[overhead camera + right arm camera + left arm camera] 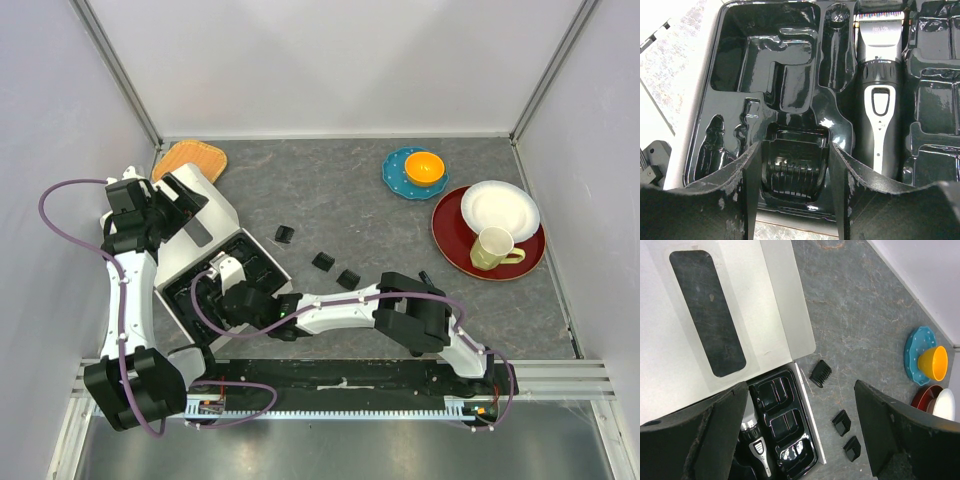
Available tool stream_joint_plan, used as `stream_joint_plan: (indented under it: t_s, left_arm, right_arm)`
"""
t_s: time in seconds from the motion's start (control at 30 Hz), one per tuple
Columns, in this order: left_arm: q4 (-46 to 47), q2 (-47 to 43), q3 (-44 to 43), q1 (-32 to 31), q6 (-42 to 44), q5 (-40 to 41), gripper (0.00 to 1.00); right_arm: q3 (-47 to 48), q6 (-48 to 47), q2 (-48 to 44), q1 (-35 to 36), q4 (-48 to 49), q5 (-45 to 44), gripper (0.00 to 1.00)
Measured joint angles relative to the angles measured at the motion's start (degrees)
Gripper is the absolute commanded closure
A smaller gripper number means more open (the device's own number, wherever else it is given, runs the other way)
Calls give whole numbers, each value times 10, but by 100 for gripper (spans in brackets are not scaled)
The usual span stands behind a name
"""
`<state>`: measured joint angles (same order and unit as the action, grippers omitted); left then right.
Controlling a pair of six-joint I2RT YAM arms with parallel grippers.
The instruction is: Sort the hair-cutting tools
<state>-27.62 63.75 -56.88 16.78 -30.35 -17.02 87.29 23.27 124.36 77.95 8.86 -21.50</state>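
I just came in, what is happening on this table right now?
The right gripper is closed on a small black plastic comb guard, low over the black moulded tray of the white box, where the black-and-silver electric clipper already lies. The left gripper hangs open above the box, holding nothing. Three more black comb guards lie on the grey table, not yet sorted.

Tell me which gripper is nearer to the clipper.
Right. The right gripper is low over the tray, holding a guard just beside the clipper. The left gripper hangs open and higher, over the lid edge, farther from the clipper.
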Motion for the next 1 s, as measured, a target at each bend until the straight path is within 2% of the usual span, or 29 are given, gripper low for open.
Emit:
stream_joint_plan:
  t_s: [0.1,0.33,0.53,0.6,0.67,0.9,1.0]
  left_arm:
    - [0,0,0,0,0,0,6]
    - [0,1,0,0,0,1,6]
    - [-1,1,0,0,0,2,6]
    - [-1,2,0,0,0,2,6]
    - [-1,3,0,0,0,2,6]
    - [-1,3,0,0,0,2,6]
    - [-1,3,0,0,0,3,6]
  right_arm:
    - [-6,-1,0,2,13,0,51]
    - [-9,0,0,2,19,0,32]
    - [-3,-1,0,3,9,2,22]
    - [9,-2,0,3,-5,5,21]
    - [17,-2,0,3,-13,7,23]
    - [23,-1,-1,3,-30,14,51]
    - [23,0,-1,3,-35,17,55]
